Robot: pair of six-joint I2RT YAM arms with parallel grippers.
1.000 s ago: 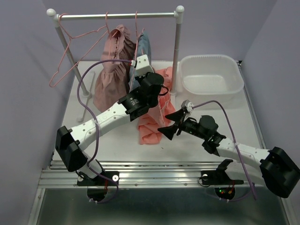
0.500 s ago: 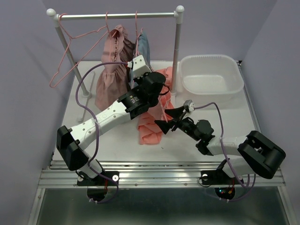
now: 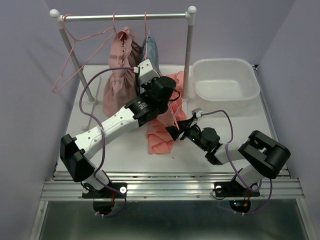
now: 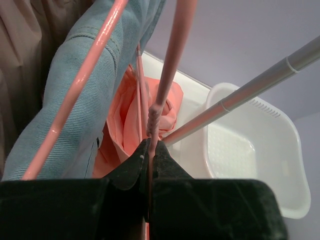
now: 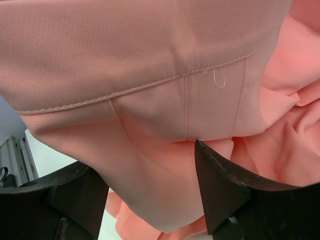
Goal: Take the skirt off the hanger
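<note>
The coral skirt (image 3: 161, 131) hangs off a pink hanger (image 4: 169, 65) that the left gripper holds up, off the clothes rail (image 3: 125, 16). Its lower folds lie bunched on the white table (image 3: 120, 150), between the two arms. The left gripper (image 4: 150, 148) reaches up from the left, its jaws pressed together on the thin pink rod of the hanger, just under the ribbed section. In the left wrist view the skirt fabric shows directly behind that grip. A blue denim garment (image 4: 75, 100) hangs just to the left on a second pink rod, and the white plastic tub (image 4: 255, 150) stands beyond the rail's upright post (image 4: 240, 92). The right gripper (image 5: 147, 160) lies low at the near right edge of the skirt. Its two black fingers (image 5: 225, 195) stand apart with a hemmed fold of coral cloth hanging down between them. The cloth brushes both, but whether they squeeze it cannot be told. Further left on the rail hang a dusty-pink dress (image 3: 120, 75), touching the denim, and an empty pink wire hanger (image 3: 75, 55), tilted out to the left. The tub stands at the table's far right corner, well apart from the skirt.
</note>
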